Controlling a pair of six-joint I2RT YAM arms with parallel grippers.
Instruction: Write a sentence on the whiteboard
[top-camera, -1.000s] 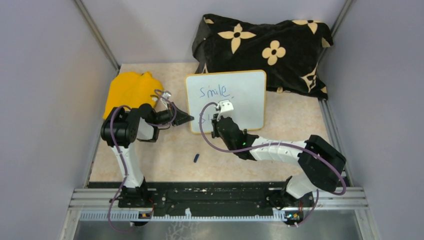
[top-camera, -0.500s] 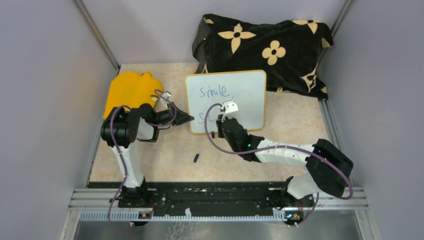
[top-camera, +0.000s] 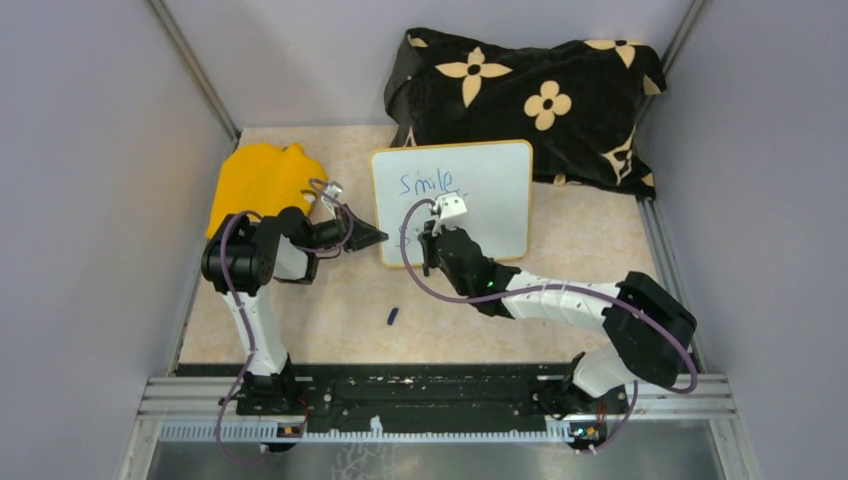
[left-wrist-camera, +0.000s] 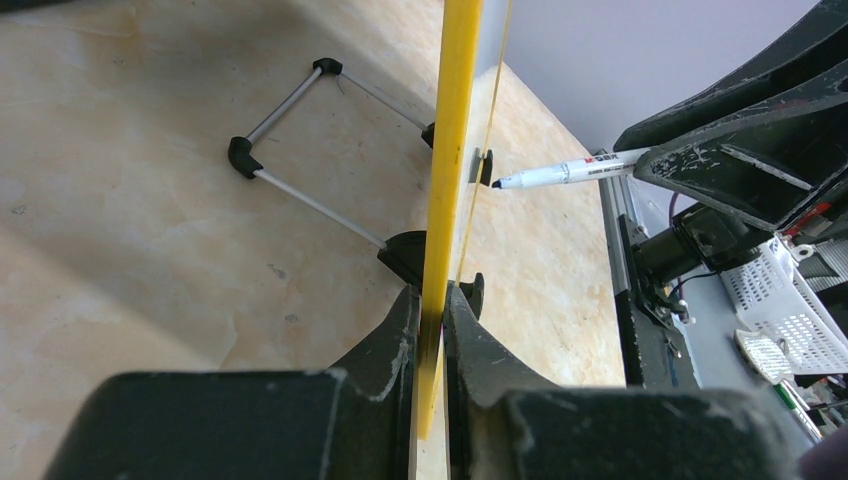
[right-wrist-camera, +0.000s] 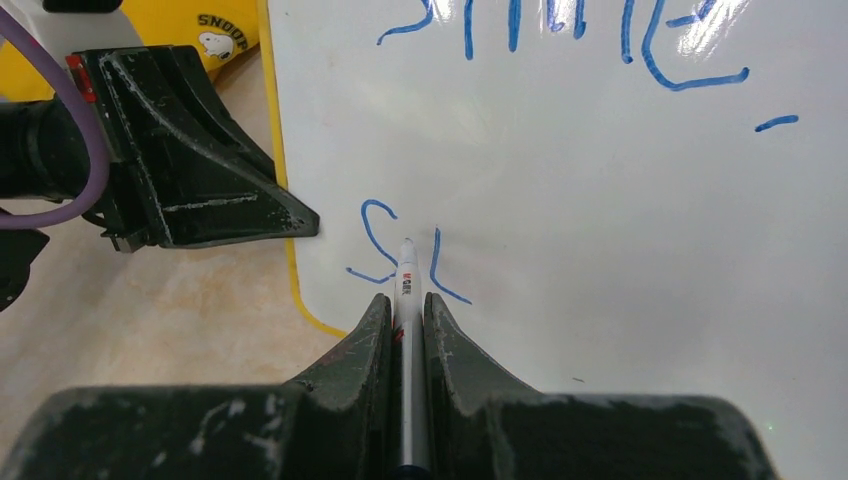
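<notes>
Whiteboard (top-camera: 495, 190), yellow-rimmed, clamped in left tool (left-wrist-camera: 432, 290); slim marker (right-wrist-camera: 406, 265) pinched in right tool (right-wrist-camera: 405, 300).

left arm (top-camera: 258, 318): we log white links, black joint housings.
right arm (top-camera: 560, 298): white ribbed segments, black housings, a small green light.
cables (right-wrist-camera: 97, 160): purple, looped.
fingers (right-wrist-camera: 365, 345): matte black, tapered, scuffed.

Beige marbled table (top-camera: 590, 240) carries a yellow bundle (top-camera: 262, 180) upper left, black flowered cloth (top-camera: 530, 100) top right, whiteboard (top-camera: 490, 190) centre, small dark-blue piece (top-camera: 393, 317) below it.
</notes>
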